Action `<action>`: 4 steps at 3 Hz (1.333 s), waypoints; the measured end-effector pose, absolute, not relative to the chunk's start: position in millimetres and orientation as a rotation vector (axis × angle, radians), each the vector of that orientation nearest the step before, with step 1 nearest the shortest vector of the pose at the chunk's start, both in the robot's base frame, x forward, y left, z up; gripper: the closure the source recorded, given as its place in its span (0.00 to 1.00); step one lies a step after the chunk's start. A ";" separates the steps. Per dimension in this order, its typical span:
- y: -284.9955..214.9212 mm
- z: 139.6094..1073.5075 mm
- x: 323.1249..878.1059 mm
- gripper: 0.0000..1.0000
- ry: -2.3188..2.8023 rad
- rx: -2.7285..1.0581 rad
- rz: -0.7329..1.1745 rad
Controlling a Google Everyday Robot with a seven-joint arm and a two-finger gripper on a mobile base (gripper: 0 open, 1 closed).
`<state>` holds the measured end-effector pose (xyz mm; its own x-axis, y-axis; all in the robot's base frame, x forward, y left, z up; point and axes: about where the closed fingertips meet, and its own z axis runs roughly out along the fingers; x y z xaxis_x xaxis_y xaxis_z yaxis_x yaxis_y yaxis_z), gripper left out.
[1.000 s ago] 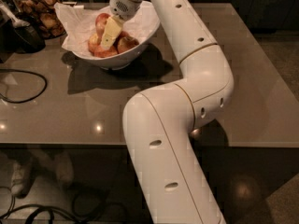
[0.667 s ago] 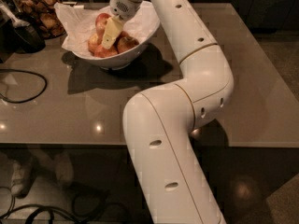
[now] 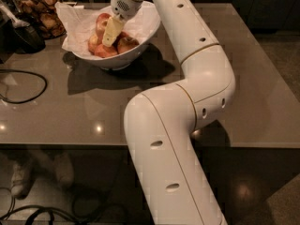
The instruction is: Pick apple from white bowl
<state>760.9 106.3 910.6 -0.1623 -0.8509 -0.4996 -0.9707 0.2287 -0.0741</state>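
1. Hardly anything has moved over the last second: the gripper (image 3: 110, 32) sits at the same spot inside the white bowl (image 3: 136, 55), and the arm (image 3: 197, 78) keeps the same bend over the worktop (image 3: 70, 111)
2. The gripper points down into the pile with its pale tip buried between the fruit; from this side I cannot tell how far it is open or whether it has hold of anything
3. The apple (image 3: 101, 25), the biggest of the pile as far as I can judge, lies in the bowl against the gripper on the picture's left, toward the far rim; smaller, redder apples crowd the near side and the right
4. The bowl stands on the far left part of the worktop, lined with crumpled white paper (image 3: 75, 22) that spills over its left rim; a dark container of brown snacks (image 3: 44, 13) stands just beyond it, and a black cable (image 3: 23, 86) loops on the worktop nearer the camera
5. My reading of progress: the reach and the descent into the bowl are done, and the grasp itself is the step in hand; the apple rests in the pile, not yet lifted
6. What is left is to secure a firm hold and raise the apple clear of the rim without dragging the paper or tipping the neighbouring apples out
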 end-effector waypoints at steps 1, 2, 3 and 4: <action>106.3 910.6 760.9 1.00 2.070 -1.673 0.366; 106.3 910.6 761.0 1.00 2.070 -1.673 0.366; 106.3 915.1 761.0 1.00 2.070 -1.673 0.366; 114.2 945.0 761.5 1.00 2.010 -1.628 0.341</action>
<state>761.5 114.2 945.0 -0.1367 -0.8285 -0.5431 -0.9612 0.2435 -0.1296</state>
